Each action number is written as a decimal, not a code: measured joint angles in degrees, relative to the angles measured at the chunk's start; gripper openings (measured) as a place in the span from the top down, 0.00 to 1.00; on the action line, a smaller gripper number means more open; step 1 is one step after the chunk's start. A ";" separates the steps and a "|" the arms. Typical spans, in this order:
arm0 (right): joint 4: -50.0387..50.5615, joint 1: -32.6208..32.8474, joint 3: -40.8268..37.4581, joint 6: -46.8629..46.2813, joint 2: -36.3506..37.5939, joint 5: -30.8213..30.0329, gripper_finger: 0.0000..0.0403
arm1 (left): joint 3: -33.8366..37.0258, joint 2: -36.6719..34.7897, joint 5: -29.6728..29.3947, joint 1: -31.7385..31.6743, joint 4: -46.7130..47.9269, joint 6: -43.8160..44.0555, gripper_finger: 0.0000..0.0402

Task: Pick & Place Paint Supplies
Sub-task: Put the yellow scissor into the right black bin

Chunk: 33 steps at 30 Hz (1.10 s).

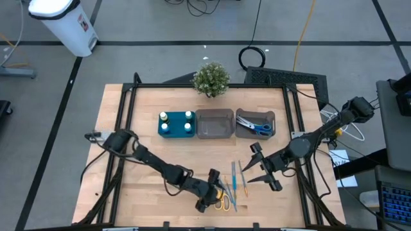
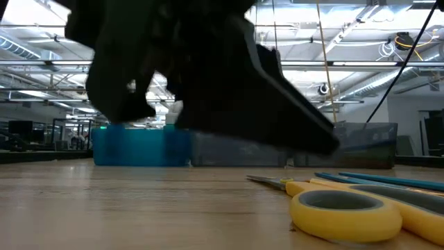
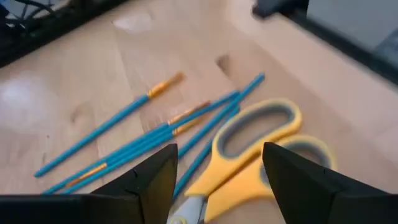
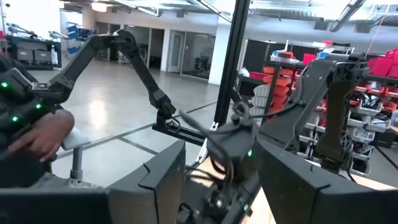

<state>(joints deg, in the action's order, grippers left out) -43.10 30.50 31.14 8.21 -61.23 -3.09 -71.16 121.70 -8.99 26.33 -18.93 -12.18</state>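
Working from the left of the high view, we see the left arm stretched across the wooden counter (image 1: 128, 186) toward its near edge, with the left tool (image 1: 210, 196) low over the yellow-handled scissors (image 1: 223, 201). In the left wrist view its two dark fingers (image 3: 155, 180) stand apart with nothing between them, and the scissors lie flat on the counter just beyond the tips, the handles pointing away. The low view shows the same scissors resting on the wood with the dark bulk of that tool above them, not touching.

Just beside the scissors lie the thin blue brushes (image 1: 235, 179), several of them close together and roughly parallel, one set a little apart.

Along the far side of the counter we find the teal tray (image 1: 176, 133) holding four small white-capped bottles (image 1: 164, 117), then a grey bin (image 1: 214, 124) next to it, then a second grey bin (image 1: 255, 133) with blue-handled scissors (image 1: 257, 127) inside. A small potted plant (image 1: 211, 78) stands at the far edge behind the bins.

Further right, the right tool (image 1: 265, 170) sits near the brushes, clear of them; its fingers (image 1: 257, 149) are spread and hold nothing.
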 joint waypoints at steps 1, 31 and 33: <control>0.08 0.00 0.00 0.00 0.00 0.00 0.55 | 0.00 0.63 0.10 -0.03 -0.35 -0.36 0.39; 1.96 -0.02 0.00 -0.01 0.00 -0.06 0.57 | 0.02 -2.75 6.21 -1.03 22.60 14.75 0.39; 2.10 -0.02 0.00 -0.02 -0.02 -0.06 0.57 | 0.06 -4.36 5.99 -0.92 26.22 16.44 0.39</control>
<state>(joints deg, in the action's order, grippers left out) -41.00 30.48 31.14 8.19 -61.25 -3.15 -71.09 117.34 -3.01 25.41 7.30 4.25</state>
